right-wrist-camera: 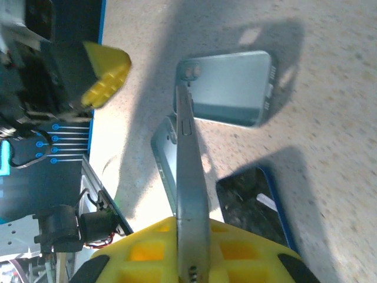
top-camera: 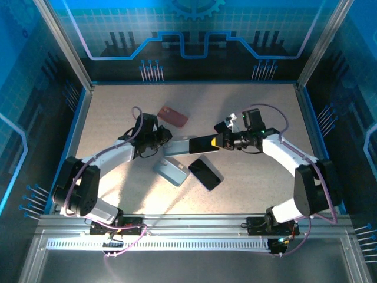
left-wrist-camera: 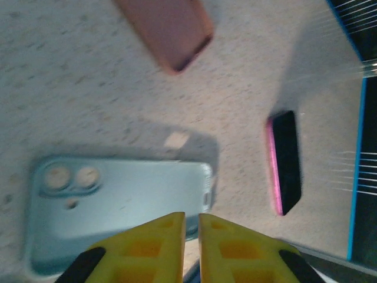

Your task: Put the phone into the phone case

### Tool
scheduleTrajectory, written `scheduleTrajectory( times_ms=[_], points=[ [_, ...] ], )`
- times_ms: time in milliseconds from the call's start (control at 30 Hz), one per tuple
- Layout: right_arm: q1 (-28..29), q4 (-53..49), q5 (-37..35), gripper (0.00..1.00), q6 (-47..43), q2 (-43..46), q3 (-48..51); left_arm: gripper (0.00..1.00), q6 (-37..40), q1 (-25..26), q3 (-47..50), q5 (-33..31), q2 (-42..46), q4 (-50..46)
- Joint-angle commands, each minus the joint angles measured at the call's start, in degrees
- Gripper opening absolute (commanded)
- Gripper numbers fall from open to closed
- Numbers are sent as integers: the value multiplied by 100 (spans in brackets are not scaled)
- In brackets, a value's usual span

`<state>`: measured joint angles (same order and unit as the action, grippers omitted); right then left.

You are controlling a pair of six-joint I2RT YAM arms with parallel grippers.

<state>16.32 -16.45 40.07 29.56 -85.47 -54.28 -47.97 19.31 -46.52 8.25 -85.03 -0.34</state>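
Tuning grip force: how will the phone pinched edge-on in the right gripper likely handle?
Probably stiff: the phone stands straight out of the right gripper with no sag. Likely slippery and apt to pivot, since the smooth slab is clamped only at one end.

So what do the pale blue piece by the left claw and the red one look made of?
Pale blue piece: likely matte silicone or soft plastic, dull with rounded corners, though it could be a phone's frosted back. Red one: matte, rubbery-looking, no glare.
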Motion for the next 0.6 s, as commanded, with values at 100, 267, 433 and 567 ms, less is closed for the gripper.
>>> scheduleTrajectory(
  times_ms=[100,267,433,567],
  points=[
    [418,-150,351,0,-283,-782,-918,9,-156,-306,731,62,274,-13],
    [645,-113,361,0,-264,-1328,-1330,7,-213,-483,1090,29,374,262],
    [806,-78,435,0,-216,-1847,-1713,0,-193,-647,1128,91,229,289],
    [929,-96,478,0,-182,-2157,-1955,0,-169,-726,1106,71,94,377]
  ],
)
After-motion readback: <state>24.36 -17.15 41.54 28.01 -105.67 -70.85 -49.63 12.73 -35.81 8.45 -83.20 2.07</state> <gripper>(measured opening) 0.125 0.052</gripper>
